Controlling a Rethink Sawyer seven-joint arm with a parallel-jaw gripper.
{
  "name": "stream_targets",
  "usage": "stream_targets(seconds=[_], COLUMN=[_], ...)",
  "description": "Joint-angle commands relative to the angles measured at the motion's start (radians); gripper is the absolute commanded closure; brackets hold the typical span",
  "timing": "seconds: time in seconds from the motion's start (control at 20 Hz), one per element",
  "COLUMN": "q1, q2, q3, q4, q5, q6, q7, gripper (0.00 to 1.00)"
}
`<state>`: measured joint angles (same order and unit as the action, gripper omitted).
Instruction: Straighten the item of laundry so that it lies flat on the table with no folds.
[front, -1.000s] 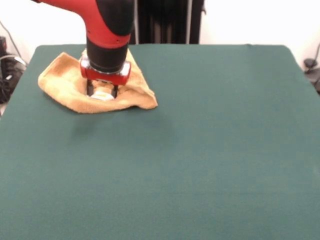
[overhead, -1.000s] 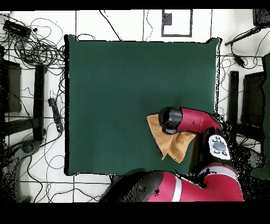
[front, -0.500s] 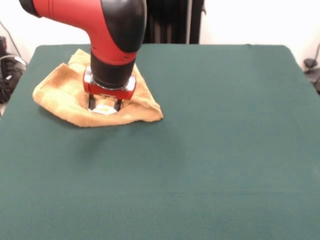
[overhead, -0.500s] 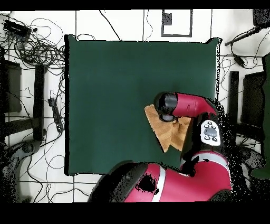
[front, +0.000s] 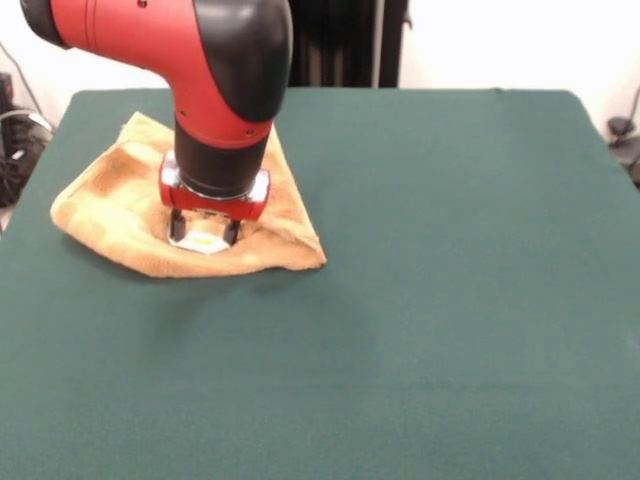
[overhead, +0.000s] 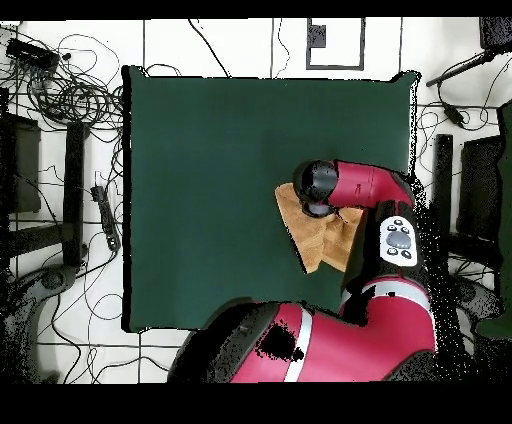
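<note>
The towel (front: 150, 215) lies rumpled and folded at about ten o'clock on the table (front: 450, 300) in the front view. The gripper (front: 203, 234) presses down into its middle, fingers spread wide open.

This is a robotics lab or test cell, not a home. The overhead view shows a green felt table (overhead: 200, 170) standing alone on a pale tiled floor (overhead: 90, 370), ringed by loose black cables (overhead: 70, 95), with coils of them at one corner, and by dark stands and equipment (overhead: 75, 190) along both sides. A red and black industrial arm (overhead: 365, 190) reaches over the table from its base. In the front view, a plain white wall (front: 500, 40) and a dark upright post (front: 340, 40) stand behind the table.
</note>
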<state>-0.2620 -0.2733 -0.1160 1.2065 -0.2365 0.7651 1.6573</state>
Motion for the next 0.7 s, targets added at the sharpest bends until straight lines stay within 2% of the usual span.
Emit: stream_targets(seconds=[0.05, 0.3, 0.7], q1=[0.035, 0.047, 0.058], q2=[0.078, 0.095, 0.118], q3=[0.202, 0.186, 0.172], q4=[-0.13, -0.215, -0.318], q5=[0.075, 0.094, 0.118], q6=[-0.165, -0.084, 0.028], q7=[0.104, 0.135, 0.102], gripper=[0.0, 0.0, 0.0])
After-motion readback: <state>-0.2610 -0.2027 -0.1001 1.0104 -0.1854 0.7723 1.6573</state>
